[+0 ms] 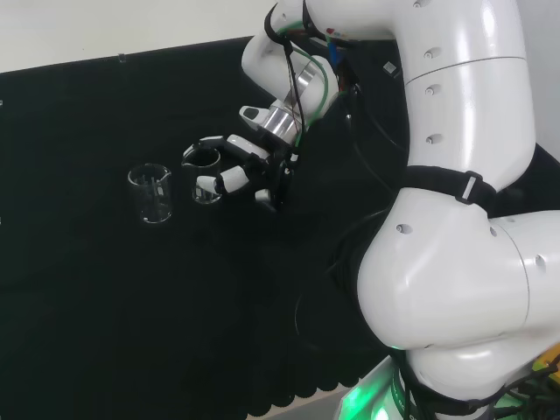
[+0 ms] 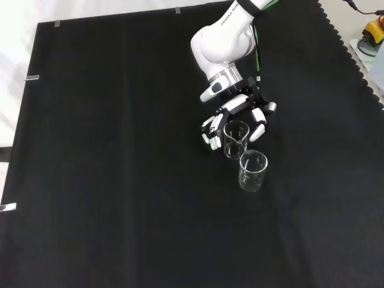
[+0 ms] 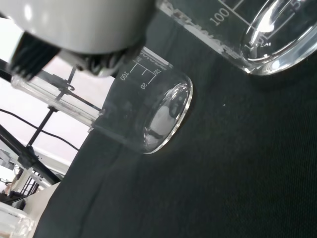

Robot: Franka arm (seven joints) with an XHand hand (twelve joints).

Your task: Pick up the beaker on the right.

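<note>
Two clear glass beakers stand on the black cloth. One beaker (image 1: pixel 206 178) (image 2: pixel 236 137) stands between the fingers (image 2: pixel 210 131) and the thumb (image 2: pixel 258 128) of the hand (image 1: pixel 248 165) (image 2: pixel 239 107). The fingers are partly bent on either side of its wall, with a small gap showing in the front view. This beaker rests on the cloth; its base (image 3: pixel 262 34) looms close in the wrist view. The other beaker (image 1: pixel 151 193) (image 2: pixel 252 170) (image 3: pixel 148 114) stands apart, left of the hand in the head view and nearer the camera in the front view.
The arm's white links (image 1: pixel 455 201) rise at the right of the head view. The cloth's scalloped edge (image 2: pixel 354 54) runs along the right of the front view. A metal frame and cables (image 3: pixel 44 124) stand beyond the cloth in the wrist view.
</note>
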